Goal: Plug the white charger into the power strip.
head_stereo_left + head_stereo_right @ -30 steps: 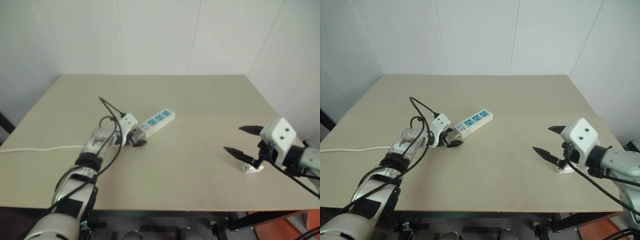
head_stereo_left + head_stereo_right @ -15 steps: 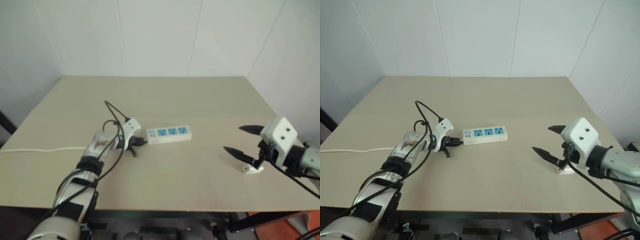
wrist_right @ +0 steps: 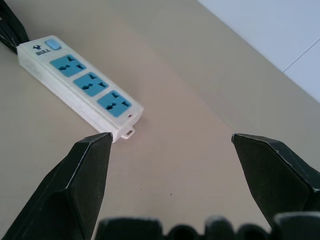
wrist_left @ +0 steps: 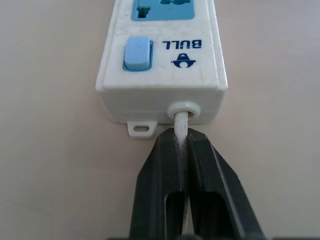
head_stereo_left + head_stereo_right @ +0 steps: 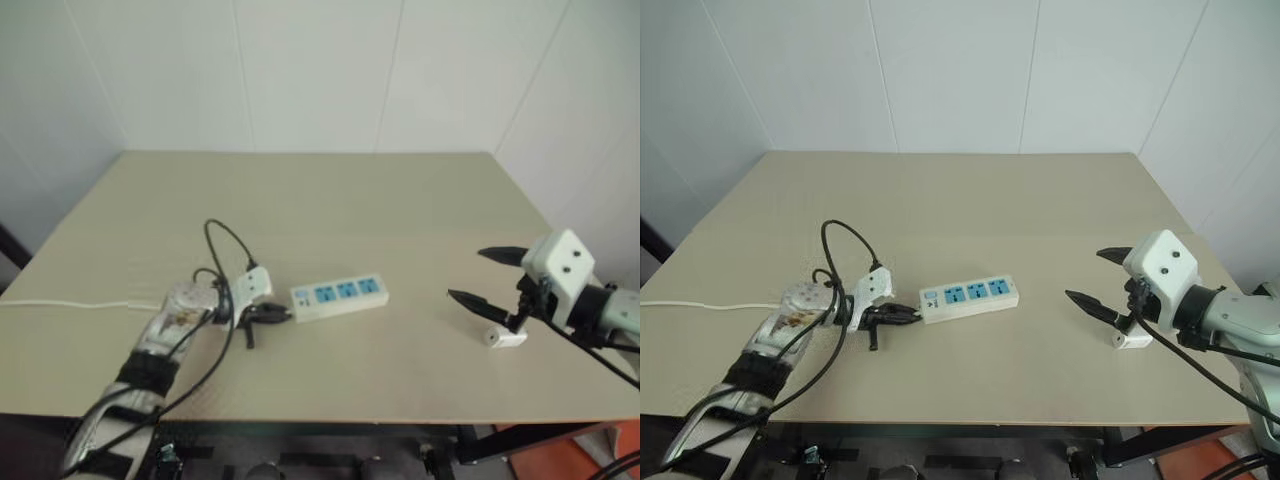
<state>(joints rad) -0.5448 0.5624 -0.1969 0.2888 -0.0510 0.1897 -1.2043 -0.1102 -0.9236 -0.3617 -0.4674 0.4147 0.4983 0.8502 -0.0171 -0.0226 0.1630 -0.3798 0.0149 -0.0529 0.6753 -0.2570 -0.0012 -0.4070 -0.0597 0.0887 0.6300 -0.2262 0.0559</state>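
Clenched on the thin cord [image 4: 181, 131], the left gripper [image 4: 181, 150] pinches it right where it leaves the strip [image 5: 339, 295]; the left wrist view makes this plain, with both black fingers [image 4: 157, 170] pressed against the cord just short of the switch end. From the head views that grip is too small to read: the left gripper sits lower left of centre, touching the strip's near end. Right gripper [image 5: 1102, 277], at the right edge, hangs released, its jaws spread wide over the table [image 5: 320, 190]. Its wrist view shows the strip's three blue sockets at upper left, beyond its fingertips, well apart from them. A charger [image 5: 1130, 339] lies on the table just below that gripper, partly hidden by it. A black cable [image 5: 845, 250] loops over the left arm. Since a second ago the strip has swung from a diagonal to nearly level across the frame and lies lower in it, and the left arm has drawn back.
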